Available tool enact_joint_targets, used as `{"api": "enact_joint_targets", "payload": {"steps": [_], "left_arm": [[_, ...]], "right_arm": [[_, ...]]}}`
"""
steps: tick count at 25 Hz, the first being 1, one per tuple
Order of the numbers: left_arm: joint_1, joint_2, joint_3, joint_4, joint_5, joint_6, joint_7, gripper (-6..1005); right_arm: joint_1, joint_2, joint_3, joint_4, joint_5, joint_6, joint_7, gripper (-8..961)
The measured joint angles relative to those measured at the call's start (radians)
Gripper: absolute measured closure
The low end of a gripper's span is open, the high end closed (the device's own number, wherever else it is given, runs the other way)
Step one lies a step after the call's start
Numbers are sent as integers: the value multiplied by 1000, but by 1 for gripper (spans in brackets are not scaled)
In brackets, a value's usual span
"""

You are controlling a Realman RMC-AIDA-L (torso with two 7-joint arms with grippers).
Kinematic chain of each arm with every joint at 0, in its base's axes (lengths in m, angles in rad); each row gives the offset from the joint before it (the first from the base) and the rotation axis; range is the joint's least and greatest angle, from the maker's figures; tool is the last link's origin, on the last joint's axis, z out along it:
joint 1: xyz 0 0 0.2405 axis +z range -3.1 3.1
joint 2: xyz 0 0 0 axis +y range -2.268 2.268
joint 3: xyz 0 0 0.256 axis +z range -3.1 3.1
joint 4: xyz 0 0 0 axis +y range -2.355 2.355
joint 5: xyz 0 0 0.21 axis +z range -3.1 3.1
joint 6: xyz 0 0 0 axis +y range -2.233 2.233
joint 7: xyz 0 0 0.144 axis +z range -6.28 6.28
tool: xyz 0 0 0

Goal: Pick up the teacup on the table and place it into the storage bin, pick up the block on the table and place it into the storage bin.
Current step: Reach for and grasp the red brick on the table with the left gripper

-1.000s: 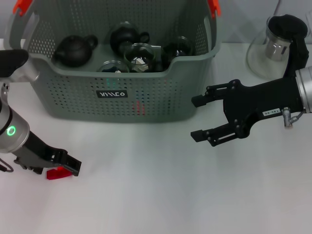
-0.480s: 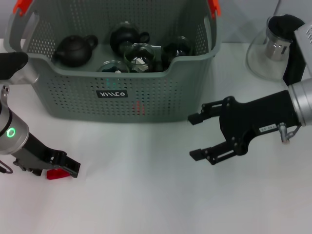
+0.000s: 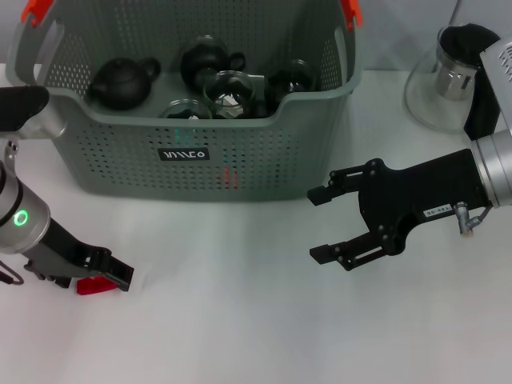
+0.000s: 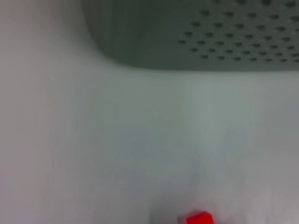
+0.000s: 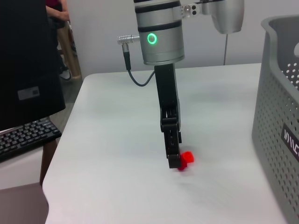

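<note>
red block [image 3: 94, 285], grey perforated storage bin [image 3: 264, 156]

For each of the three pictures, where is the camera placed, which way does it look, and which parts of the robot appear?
Head view: high, looking down at the white table; both arms, left gripper at the small red block, right gripper open.
Left wrist view: low, facing the grey perforated plastic storage bin; no robot part.
Right wrist view: looks across at the left arm.
All share block and bin.
</note>
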Motion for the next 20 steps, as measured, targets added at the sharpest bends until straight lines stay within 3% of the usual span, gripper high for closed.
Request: {"api": "enact_joint_targets", "payload": {"steps": [20], "left_arm": [[-1, -6, 29, -1, 0, -6, -1, 170]], "right_arm": [[2, 1, 6, 0, 3, 2, 0, 86]]}}
